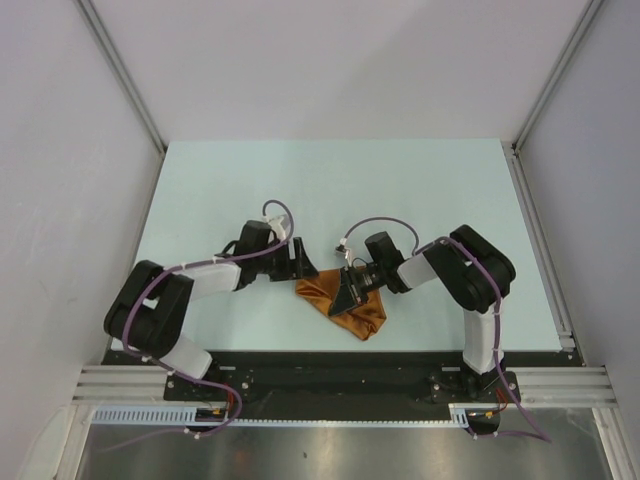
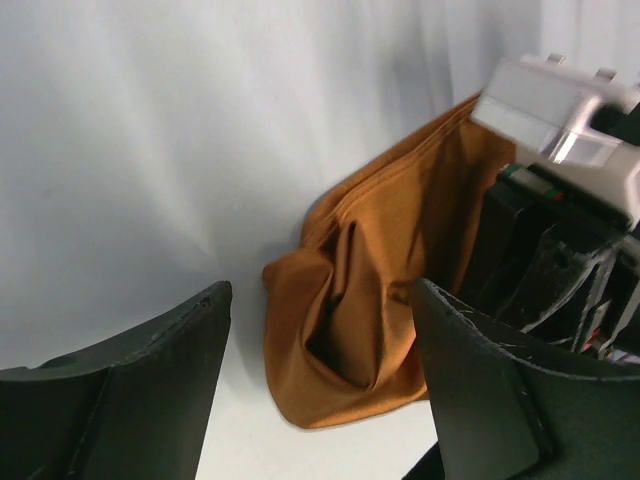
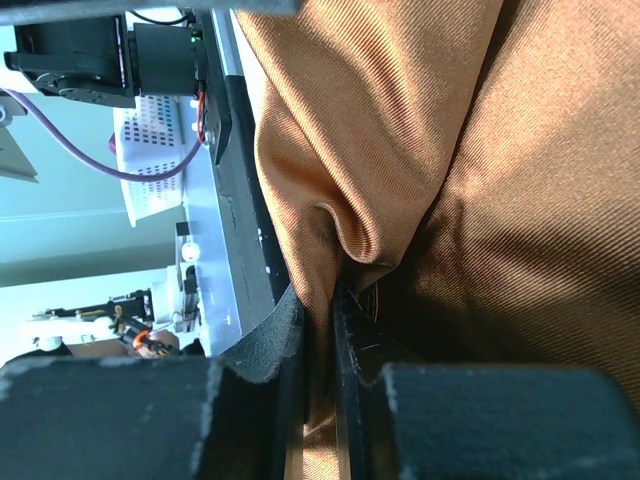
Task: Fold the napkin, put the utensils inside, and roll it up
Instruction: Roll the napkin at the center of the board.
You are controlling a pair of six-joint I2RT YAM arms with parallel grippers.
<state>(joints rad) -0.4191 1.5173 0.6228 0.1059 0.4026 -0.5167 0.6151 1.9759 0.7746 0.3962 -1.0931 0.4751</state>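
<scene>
The rust-orange napkin (image 1: 345,305) lies bunched and folded over near the front middle of the table. My right gripper (image 1: 350,290) is shut on a fold of the napkin (image 3: 400,180), with cloth pinched between its fingers (image 3: 270,340). My left gripper (image 1: 300,262) is open and empty, just left of the napkin's corner; the napkin (image 2: 370,300) lies ahead between its fingers (image 2: 160,370), apart from them. The right gripper's body (image 2: 560,150) shows beyond the cloth. The gold spoon is not visible in any view.
The pale table (image 1: 330,190) is bounded by grey walls on the left, right and back. A black rail (image 1: 330,360) runs along the near edge by the arm bases.
</scene>
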